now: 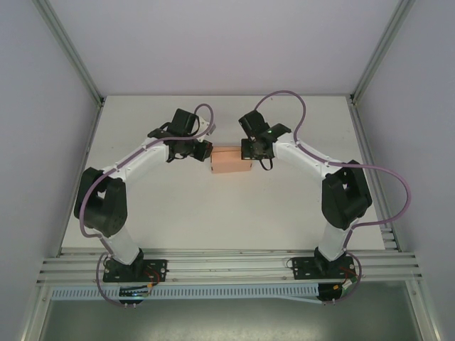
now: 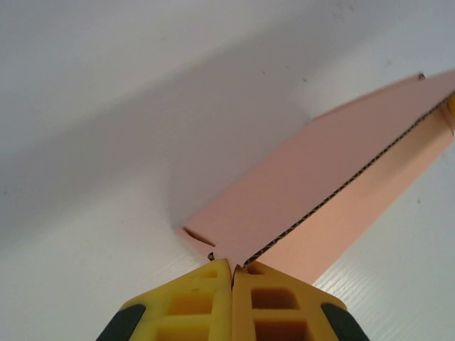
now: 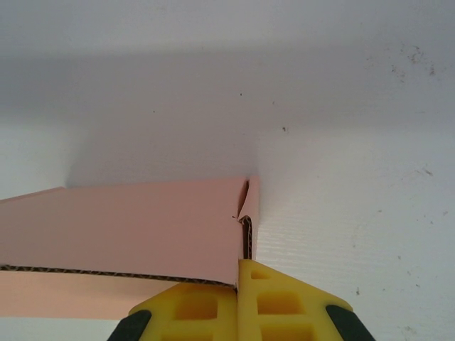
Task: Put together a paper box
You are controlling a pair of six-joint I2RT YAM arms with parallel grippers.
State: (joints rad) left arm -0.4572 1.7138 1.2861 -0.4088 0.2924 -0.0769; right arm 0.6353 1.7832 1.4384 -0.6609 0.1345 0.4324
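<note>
The salmon-pink paper box (image 1: pixel 232 160) lies at the middle of the white table (image 1: pixel 213 220), folded into a small rectangular shape. My left gripper (image 1: pixel 205 151) is at its left end, and in the left wrist view its yellow fingers (image 2: pixel 206 298) are shut together on the card's corner (image 2: pixel 231 256), with the corrugated edge running away to the upper right. My right gripper (image 1: pixel 250 150) is at the box's right end. In the right wrist view its fingers (image 3: pixel 266 302) are shut on the upright side flap (image 3: pixel 247 238) of the paper box (image 3: pixel 128 224).
Grey enclosure walls (image 1: pixel 43 106) with metal corner posts surround the table. The arm bases (image 1: pixel 135 270) sit on an aluminium rail (image 1: pixel 227 266) at the near edge.
</note>
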